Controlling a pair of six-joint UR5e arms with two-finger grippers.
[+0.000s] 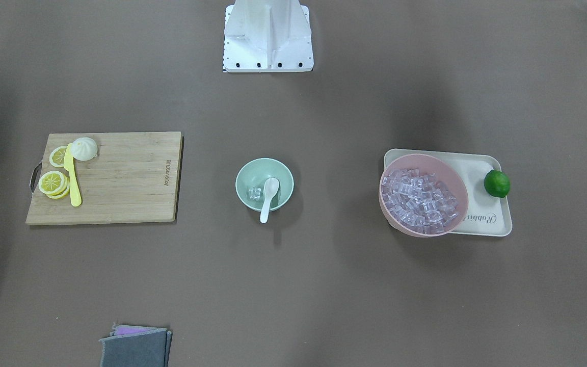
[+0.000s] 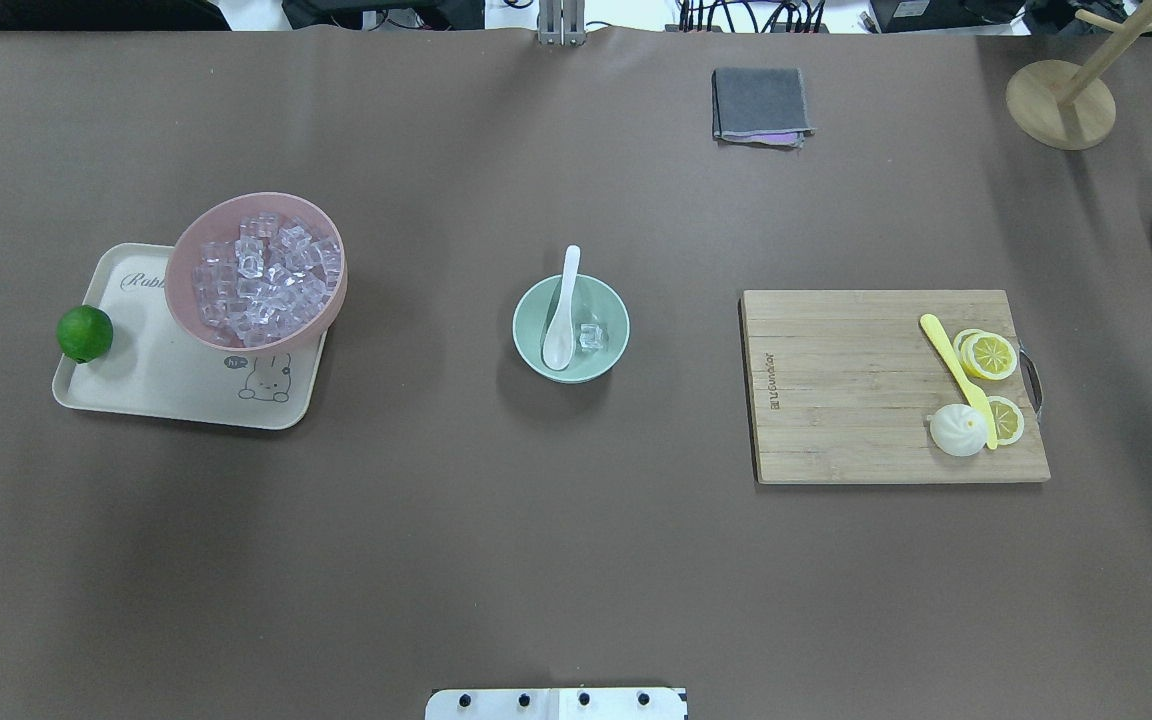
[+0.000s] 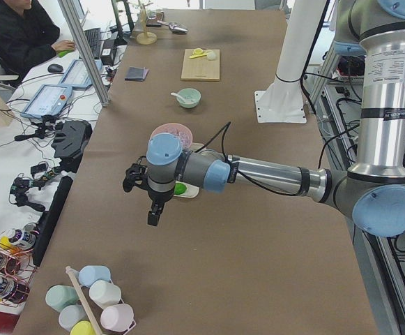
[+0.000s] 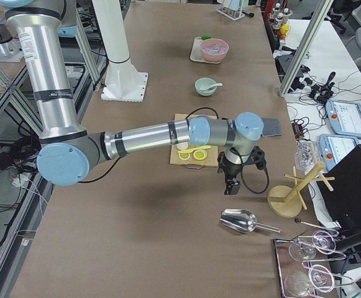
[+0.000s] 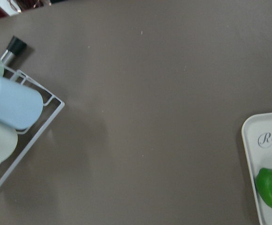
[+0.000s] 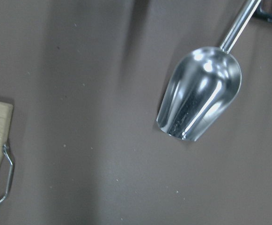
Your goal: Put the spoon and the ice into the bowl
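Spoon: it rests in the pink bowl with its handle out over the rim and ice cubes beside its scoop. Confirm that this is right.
Not right. The spoon rests in the small mint-green bowl, not the pink bowl, which holds only ice. The rest stands: its handle sticks out over the rim, and ice cubes lie beside its scoop. The overhead exterior view shows it.

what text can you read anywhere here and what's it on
"Rabbi", rest hidden by the pink bowl: on the cream tray.
"hi": beside the tray's rabbit drawing.
Cutting board brand mark: too blurred to read.
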